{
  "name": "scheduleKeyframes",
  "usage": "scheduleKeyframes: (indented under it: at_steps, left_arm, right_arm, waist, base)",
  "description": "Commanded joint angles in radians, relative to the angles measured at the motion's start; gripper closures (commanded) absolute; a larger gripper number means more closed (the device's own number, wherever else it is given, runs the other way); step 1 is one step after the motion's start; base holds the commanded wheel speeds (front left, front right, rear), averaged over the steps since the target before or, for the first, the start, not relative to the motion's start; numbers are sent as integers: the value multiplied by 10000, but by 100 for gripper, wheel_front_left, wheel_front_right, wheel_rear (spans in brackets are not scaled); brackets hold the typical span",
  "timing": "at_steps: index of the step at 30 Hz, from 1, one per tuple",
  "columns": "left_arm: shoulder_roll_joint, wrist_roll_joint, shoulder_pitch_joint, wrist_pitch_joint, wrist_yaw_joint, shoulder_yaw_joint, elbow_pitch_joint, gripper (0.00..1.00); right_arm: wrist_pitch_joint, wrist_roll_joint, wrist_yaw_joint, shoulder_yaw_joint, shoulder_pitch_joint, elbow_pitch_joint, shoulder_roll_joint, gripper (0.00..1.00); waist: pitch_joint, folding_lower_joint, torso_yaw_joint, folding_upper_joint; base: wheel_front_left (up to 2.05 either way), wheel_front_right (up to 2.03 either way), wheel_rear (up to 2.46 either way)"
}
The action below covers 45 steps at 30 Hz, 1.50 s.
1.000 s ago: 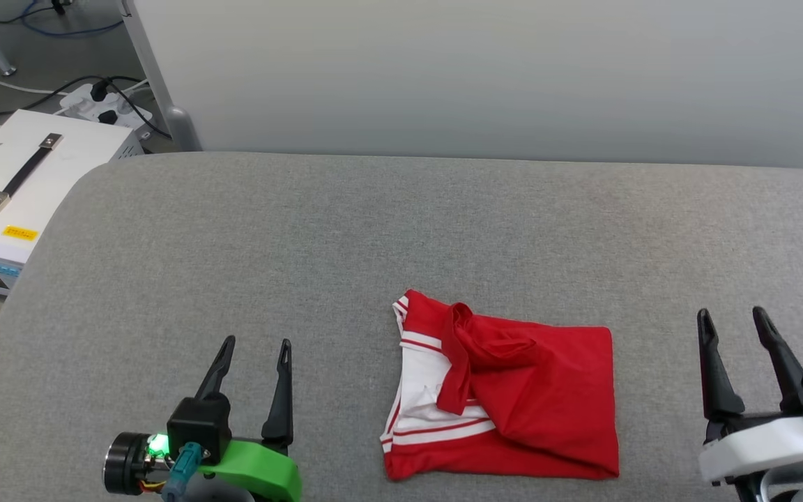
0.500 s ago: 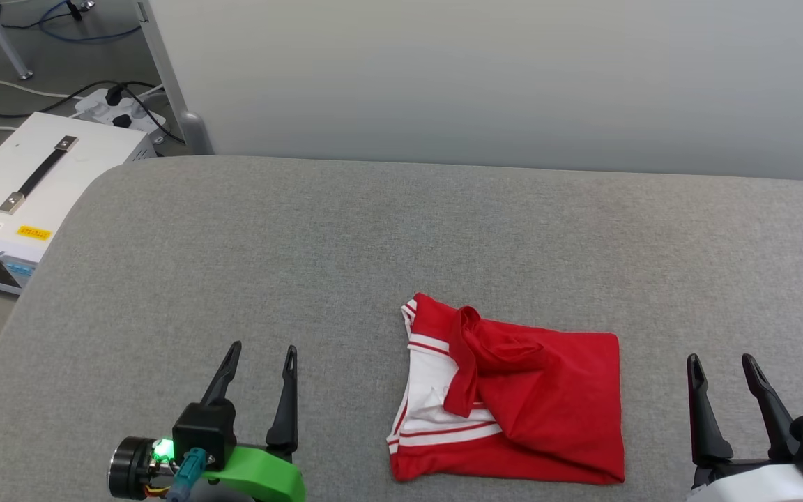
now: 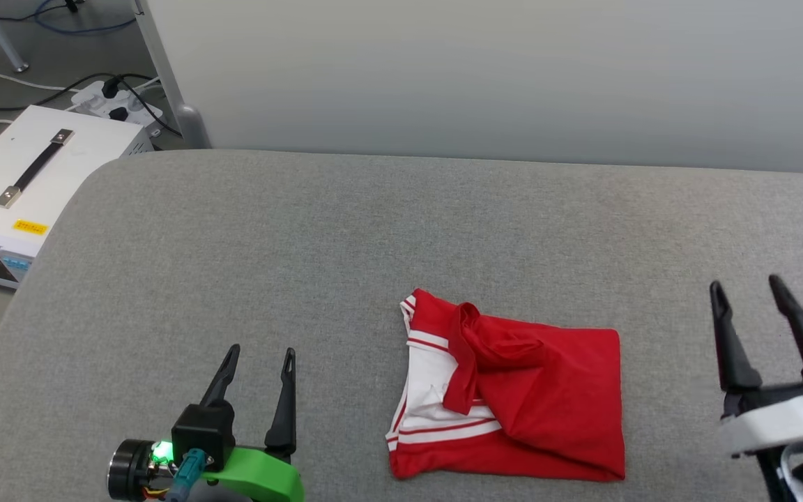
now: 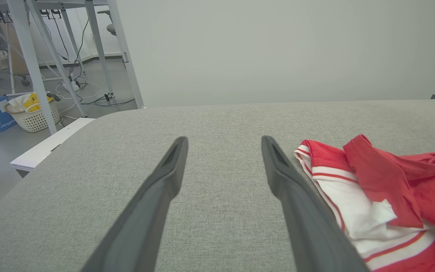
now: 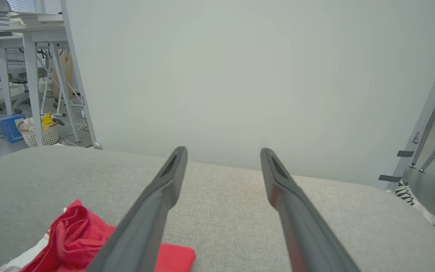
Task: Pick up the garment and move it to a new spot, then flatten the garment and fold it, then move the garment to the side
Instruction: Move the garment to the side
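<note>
The garment [image 3: 513,394], red with white sleeve panels and red-and-white striped trim, lies loosely folded near the front of the grey padded surface [image 3: 346,237]. It also shows at the right of the left wrist view as the garment [image 4: 383,192] and at the lower left of the right wrist view as the garment [image 5: 77,241]. My left gripper [image 3: 262,355] hovers to its left, open and empty. My right gripper [image 3: 746,287] stands to its right, open and empty. Neither touches the cloth. Its front print is hidden.
A white box with a black handle [image 3: 25,174] sits off the surface's left edge, with a power strip and cables [image 3: 112,97] behind it. A pale wall panel [image 3: 485,77] rises behind the surface. A white basket [image 4: 32,113] stands on the floor.
My right gripper dipped, then rose up the head view and now stands higher than a second ago. The left gripper and garment kept their places; the camera shifted slightly.
</note>
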Motion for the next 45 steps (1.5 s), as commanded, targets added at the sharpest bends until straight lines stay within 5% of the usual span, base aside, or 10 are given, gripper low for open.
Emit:
scheduleKeyframes:
  at_steps: [1,6,12,20,27,40,41,42,43,45]
  left_arm:
    - [-34,23,-14,-57,-16,38,1,0]
    - [-41,4,-219,-57,-20,32,-5,0]
    - [-56,-38,-396,-57,7,15,-58,0]
    - [-80,-110,-687,-57,16,-97,-67,0]
    - [-94,-174,-1034,-57,28,-146,-95,0]
    - [-109,-216,-1487,-57,47,-313,-41,0]
    - [-110,-237,-1490,-57,66,-311,-42,0]
    - [-110,-252,-1485,-57,80,-303,-39,0]
    - [-111,-263,-1475,-57,94,-293,-36,0]
    - [-112,-279,-1425,-57,128,-247,-28,0]
  right_arm:
    - [37,158,-9,59,-559,-33,-397,0]
    - [1684,1158,-9,435,-1995,14,-1556,0]
    - [5500,3340,-9,1240,-2924,178,-2843,0]
    - [9080,5832,-9,1872,-2586,1025,-3273,0]
    - [9734,6577,-9,2310,-2328,1579,-2914,0]
    - [9127,6743,-9,4047,-2600,3626,-2195,0]
    - [8989,6785,-9,4172,-2612,3677,-2201,5]
    - [8841,6832,-9,4272,-2636,3665,-2217,61]
    - [8613,6882,-9,4329,-2689,3665,-2239,100]
    - [8281,6926,-9,4537,-2845,3586,-2336,100]
  waist:
    - [112,0,35,0]
    - [370,0,144,0]
    - [677,0,281,0]
    - [1065,0,547,0]
    - [1514,0,869,0]
    - [2020,0,1337,0]
    - [2017,0,1345,0]
    - [2007,0,1341,0]
    - [1989,0,1328,0]
    - [1924,0,1255,0]
  base:
    - [0,0,0]
    - [0,0,0]
    - [0,0,0]
    - [0,0,0]
    - [0,0,0]
    - [0,0,0]
    - [0,0,0]
    - [0,0,0]
    - [0,0,0]
    - [0,0,0]
